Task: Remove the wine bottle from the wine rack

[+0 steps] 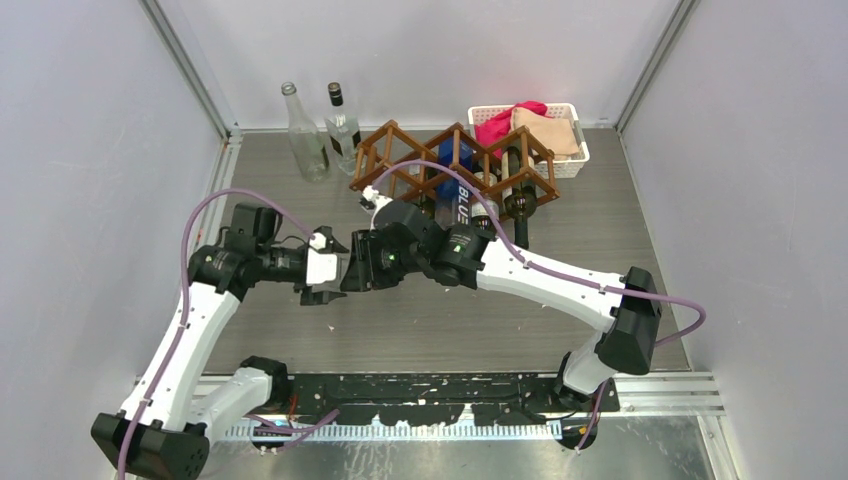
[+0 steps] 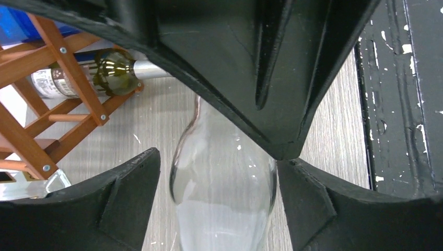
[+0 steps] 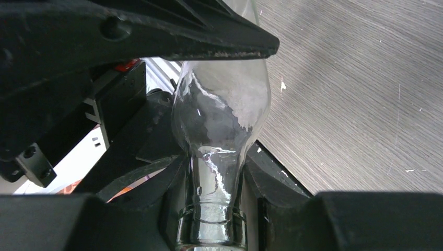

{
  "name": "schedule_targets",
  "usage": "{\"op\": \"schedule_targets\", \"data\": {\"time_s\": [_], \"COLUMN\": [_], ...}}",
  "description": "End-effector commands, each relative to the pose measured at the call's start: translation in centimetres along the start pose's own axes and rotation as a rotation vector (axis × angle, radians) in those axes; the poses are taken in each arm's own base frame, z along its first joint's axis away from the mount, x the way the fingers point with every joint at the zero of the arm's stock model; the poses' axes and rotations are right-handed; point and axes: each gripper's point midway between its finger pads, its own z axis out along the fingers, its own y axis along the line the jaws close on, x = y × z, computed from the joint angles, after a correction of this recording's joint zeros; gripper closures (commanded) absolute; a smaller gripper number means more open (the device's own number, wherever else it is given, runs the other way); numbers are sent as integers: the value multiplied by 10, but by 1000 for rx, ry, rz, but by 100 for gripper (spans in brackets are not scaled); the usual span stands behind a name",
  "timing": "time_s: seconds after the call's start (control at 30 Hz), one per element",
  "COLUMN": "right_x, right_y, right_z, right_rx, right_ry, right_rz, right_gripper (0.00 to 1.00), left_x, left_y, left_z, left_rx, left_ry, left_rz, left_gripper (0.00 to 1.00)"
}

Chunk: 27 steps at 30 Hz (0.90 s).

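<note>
Mid-desk [image 1: 600,215], just in front of the rack [image 1: 455,165]: arms meeting, pincers nose to nose.

Grips the clear bottle [image 3: 222,110] by the neck in the right pincer [image 3: 214,175], fingers [image 3: 271,191] tight against the glass on both sides.

Straddles the bottle's wide body with the left pincer [image 2: 219,162], jaws spread far. Leaves a sliver of desk showing between one finger [image 2: 125,193] and the glass, the other finger right at the glass. No firm hold visible on that side.

Holds the bottle clear of the rack, with desk surface behind it in both wrist views. Hidden in the top view by the two pincers.

In the rack's cells: green bottle [image 2: 112,70] with a silver neck, blue bottle [image 1: 460,195], dark bottle [image 1: 520,205].

Back left, upright on the desk, near the rack's left end: two glass bottles [image 1: 305,135], one black-capped.

Back right, just behind the rack: white basket [image 1: 575,160] with red and beige cloths [image 1: 545,130].
</note>
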Motion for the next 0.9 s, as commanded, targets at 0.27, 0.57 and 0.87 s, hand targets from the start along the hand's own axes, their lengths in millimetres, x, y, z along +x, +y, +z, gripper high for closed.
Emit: {"op": "schedule_targets", "data": {"time_s": [0.27, 0.57, 0.87], "right_x": [-50, -59, -83], "right_y": [59, 23, -28], "right_z": [-19, -36, -95], "right_rx": [-174, -38, 53], "right_ry": [-162, -222, -388], "right_rz": [-48, 12, 136], "right_gripper": [82, 1, 0], "left_x": [3, 10, 16], "left_y": [8, 61, 115], "left_z": [5, 6, -15], "left_rx": [3, -178, -347], "left_ry": [18, 40, -30], "left_rz": [-18, -83, -247], "left_gripper": [84, 100, 100]}}
